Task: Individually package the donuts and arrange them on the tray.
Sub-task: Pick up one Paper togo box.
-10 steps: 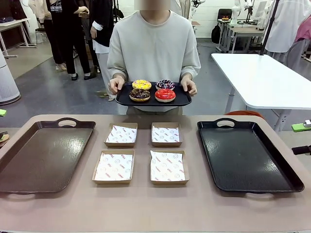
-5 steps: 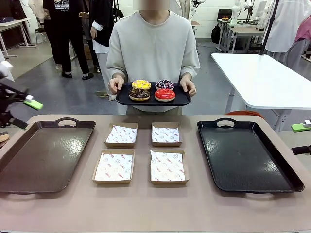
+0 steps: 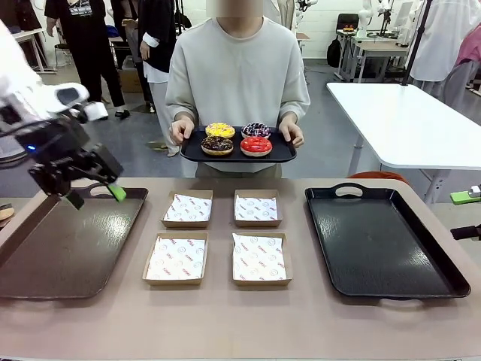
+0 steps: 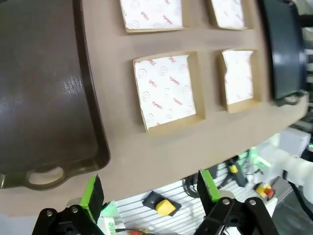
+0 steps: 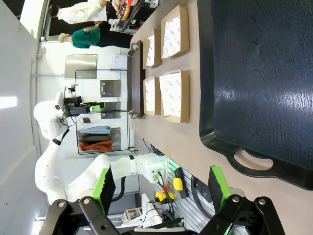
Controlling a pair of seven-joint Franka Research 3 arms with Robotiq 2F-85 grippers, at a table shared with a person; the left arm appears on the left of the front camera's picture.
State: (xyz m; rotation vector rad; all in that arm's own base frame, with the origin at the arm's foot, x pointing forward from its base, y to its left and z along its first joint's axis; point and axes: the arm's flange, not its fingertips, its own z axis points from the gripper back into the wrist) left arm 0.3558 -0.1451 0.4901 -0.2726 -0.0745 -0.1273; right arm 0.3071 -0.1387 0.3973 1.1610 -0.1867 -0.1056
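Brown desk: carries two large trays and four boxes. Nothing is packaged yet.
Brown tray: lies on the robot's left, bare.
Black tray: lies on the right, bare.
Serving tray: the person holds it by both ends beyond the far desk edge, above desk height.
Cardboard boxes: paper-lined, set two by two between the large trays.
Donuts: all four sit on the serving tray, chocolate and red nearer, yellow and purple behind.
Left pincer: jaws apart and empty, above the brown tray's far corner.
Right pincer: jaws apart and empty, off the handle end of the black tray.
Step (judged): first reach for a donut.
Method: take the chocolate one, nearest the left arm. Come down from above, span the ring's outer edge and squeeze lightly, since the icing probably marks easily. The held tray may sway. Then centre the donut on a box's paper.
Change, arm: a second ago only the left arm's fingertips showed, then it sat at the picture's left edge, and now it is over the brown tray.
Change, rest: person, donuts and boxes are unmoved.
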